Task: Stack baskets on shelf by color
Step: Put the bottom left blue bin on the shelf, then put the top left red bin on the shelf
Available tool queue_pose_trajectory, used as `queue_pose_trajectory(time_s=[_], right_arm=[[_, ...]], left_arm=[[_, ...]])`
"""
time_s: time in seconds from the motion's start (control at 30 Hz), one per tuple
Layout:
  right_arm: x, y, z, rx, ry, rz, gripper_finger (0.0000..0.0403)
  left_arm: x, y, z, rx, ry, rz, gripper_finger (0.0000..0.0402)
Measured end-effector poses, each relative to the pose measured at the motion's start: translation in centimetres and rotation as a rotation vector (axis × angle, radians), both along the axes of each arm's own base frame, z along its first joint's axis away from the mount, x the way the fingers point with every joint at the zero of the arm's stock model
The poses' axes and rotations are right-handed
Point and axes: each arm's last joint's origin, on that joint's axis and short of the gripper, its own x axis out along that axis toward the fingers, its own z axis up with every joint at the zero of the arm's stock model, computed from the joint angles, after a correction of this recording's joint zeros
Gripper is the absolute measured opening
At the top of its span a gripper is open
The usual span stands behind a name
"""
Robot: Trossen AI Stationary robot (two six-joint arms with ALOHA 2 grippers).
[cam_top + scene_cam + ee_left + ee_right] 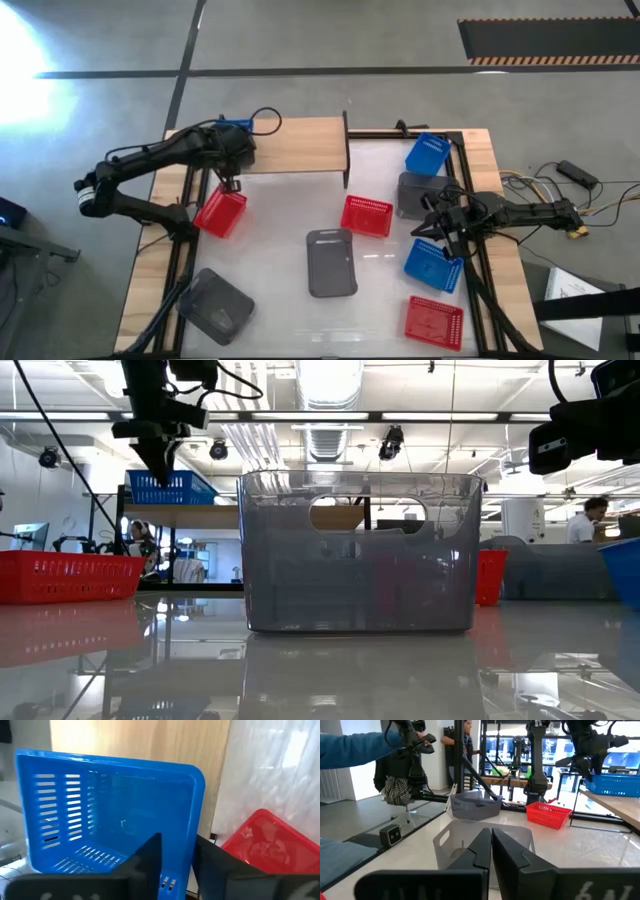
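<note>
Left gripper [231, 182] hangs over the shelf's [300, 145] left end, near the table's [280, 300] far-left corner. Its fingers [150, 855] stand a narrow gap apart with a blue basket's rim between them. Its wrist view looks past them at the blue basket [107, 815] sitting on the plank at the shelf's left end, and at a red basket [265, 845] on the white top beside the shelf. The left arm reaches in from the left edge, elbow bent, forearm stretched across to the shelf.

Right gripper [428, 222] sits near the right edge, pointing inward over a grey basket [418, 195]. Its fingers [480, 851] are pressed together at the tips — nothing is clamped. The right arm lies almost flat, coming in from beyond the right edge.

Baskets on the table: the red one [220, 212] by the left gripper, a second red [366, 215] in the middle, a third red [435, 322] at the near-right corner. A blue one [428, 153] lies at the far-right corner and another blue [433, 264] along the right edge, just under the right arm. One grey basket [331, 262] rests mid-table — it fills the low view [355, 550] — and another grey [215, 305] sits tilted at the near-left corner.
</note>
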Motion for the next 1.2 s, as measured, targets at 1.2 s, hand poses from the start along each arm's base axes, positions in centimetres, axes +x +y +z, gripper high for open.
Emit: queue_pose_trajectory(time_s=[1.2], right_arm=[[0.0,0.0,0.0,0.001,0.0,0.0,0.0009]], left_arm=[[6.9,-15.4,-2.2,-0.217,0.06,0.105,0.0122]])
